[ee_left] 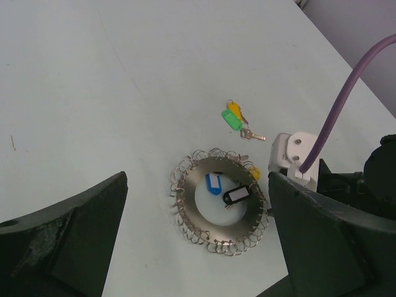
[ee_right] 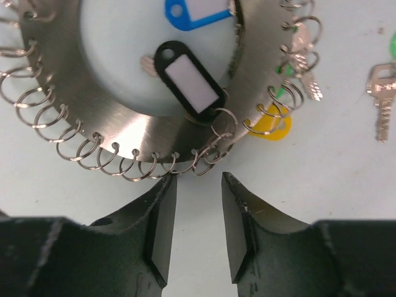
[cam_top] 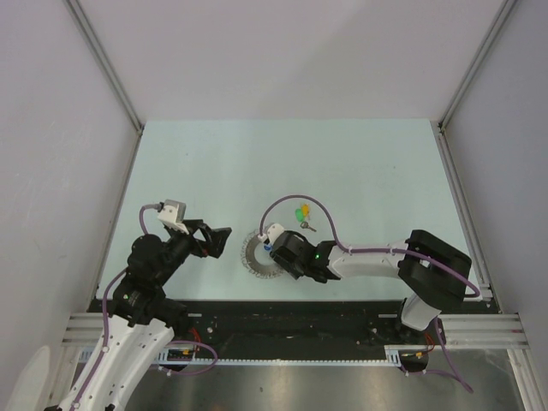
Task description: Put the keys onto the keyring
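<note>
The keyring [cam_top: 255,257] is a grey metal disc edged with many small wire loops, flat on the table. It also shows in the left wrist view [ee_left: 204,213] and the right wrist view [ee_right: 124,133]. It bears a black-and-white tag [ee_right: 189,83] and a blue tag [ee_right: 197,12]. The keys [cam_top: 301,214], with green and yellow heads, lie loose behind the ring [ee_left: 234,117]. Another yellow head [ee_right: 272,120] lies among the ring's loops. My right gripper [ee_right: 197,185] is open by a narrow gap and empty, its tips at the ring's near loops. My left gripper [cam_top: 219,242] is wide open and empty, left of the ring.
The right arm's purple cable [cam_top: 342,240] arcs over the table just past the keys. A loose metal key [ee_right: 380,93] lies right of the ring. Grey walls [cam_top: 103,77] enclose the table on three sides.
</note>
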{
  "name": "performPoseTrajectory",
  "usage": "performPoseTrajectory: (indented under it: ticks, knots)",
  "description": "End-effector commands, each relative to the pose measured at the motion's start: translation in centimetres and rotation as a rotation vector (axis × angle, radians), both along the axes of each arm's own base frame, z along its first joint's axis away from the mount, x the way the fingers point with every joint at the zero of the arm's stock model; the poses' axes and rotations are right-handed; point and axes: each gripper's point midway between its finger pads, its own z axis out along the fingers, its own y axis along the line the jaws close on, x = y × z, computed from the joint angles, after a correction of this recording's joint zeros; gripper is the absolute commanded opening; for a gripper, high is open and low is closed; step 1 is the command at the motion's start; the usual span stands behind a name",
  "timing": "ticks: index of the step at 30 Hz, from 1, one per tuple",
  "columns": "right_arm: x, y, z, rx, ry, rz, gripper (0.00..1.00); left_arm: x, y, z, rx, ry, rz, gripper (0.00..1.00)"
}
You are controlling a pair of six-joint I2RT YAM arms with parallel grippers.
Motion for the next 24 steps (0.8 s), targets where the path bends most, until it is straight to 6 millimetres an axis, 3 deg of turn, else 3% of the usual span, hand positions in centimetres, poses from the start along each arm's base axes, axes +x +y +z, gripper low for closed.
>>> performPoseTrajectory:
  ticks: [1, 6, 9, 21, 24]
  knots:
    - [3.2, 0.3, 2.9, 0.047, -0.141, -0.117, 0.37, 0.0, 0.2, 1.0, 0.034, -0.053, -0.010, 1.00]
    - [5.2, -1.3, 4.9, 0.087, -0.193, -0.235, 0.29, 0.0, 0.3, 1.1, 0.033, -0.054, -0.003, 1.00]
    - [5.5, -1.5, 5.1, 0.120, -0.167, -0.249, 0.29, 0.0, 0.3, 1.1, 0.033, -0.054, -0.006, 1.00]
    - [2.5, -1.1, 3.4, 0.149, 0.011, 0.000, 0.38, -0.2, 0.2, 1.1, 0.031, -0.056, -0.013, 1.00]
    - [2.5, -0.7, 3.3, 0.209, 0.074, 0.033, 0.38, -0.2, 0.2, 1.1, 0.029, -0.054, -0.016, 1.00]
